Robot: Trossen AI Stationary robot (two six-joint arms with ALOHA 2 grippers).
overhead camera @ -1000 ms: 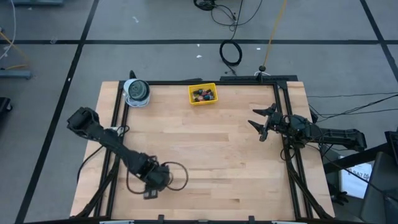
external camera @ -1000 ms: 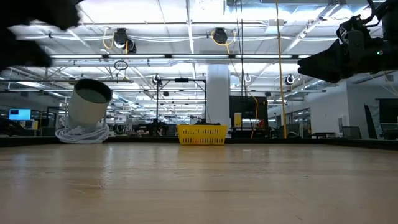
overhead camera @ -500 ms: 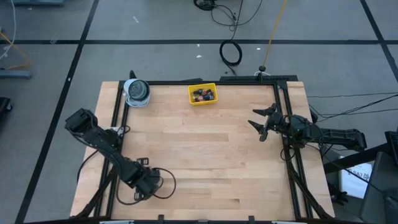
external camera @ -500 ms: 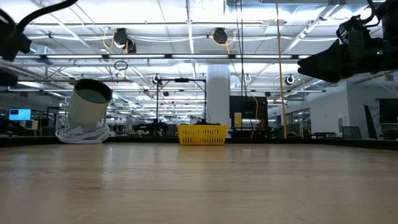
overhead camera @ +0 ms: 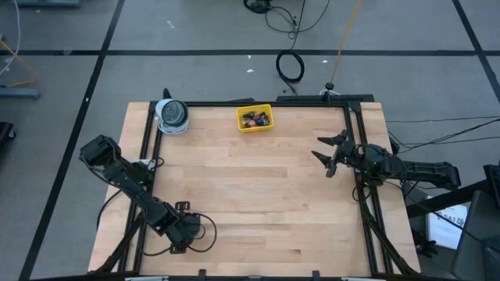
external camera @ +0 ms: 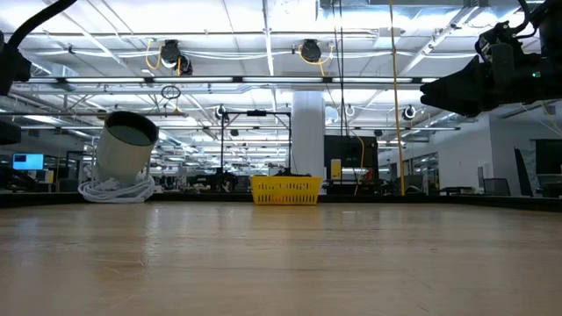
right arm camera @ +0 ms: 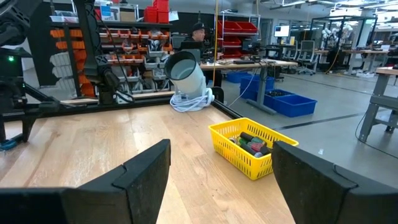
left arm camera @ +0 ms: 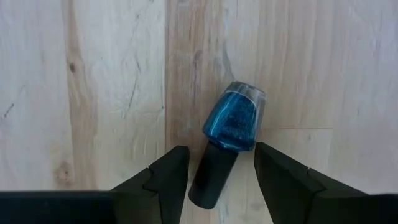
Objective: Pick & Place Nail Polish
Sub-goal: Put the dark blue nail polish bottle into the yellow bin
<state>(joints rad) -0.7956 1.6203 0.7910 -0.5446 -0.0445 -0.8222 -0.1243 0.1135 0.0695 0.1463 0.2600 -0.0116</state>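
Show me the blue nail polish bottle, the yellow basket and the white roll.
blue nail polish bottle (left arm camera: 231, 124), left wrist view, on its blue body.
yellow basket (right arm camera: 231, 147), right wrist view, on its side wall.
white roll (overhead camera: 172, 114), high view, on its top.

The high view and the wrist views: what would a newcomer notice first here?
Probably the small blue nail polish bottle with a dark cap, lying on its side on the light wooden table, its cap between the open fingers of the left gripper near the table's front left corner. Next, the yellow plastic basket of more bottles at the far edge, and the right gripper open at the right side.
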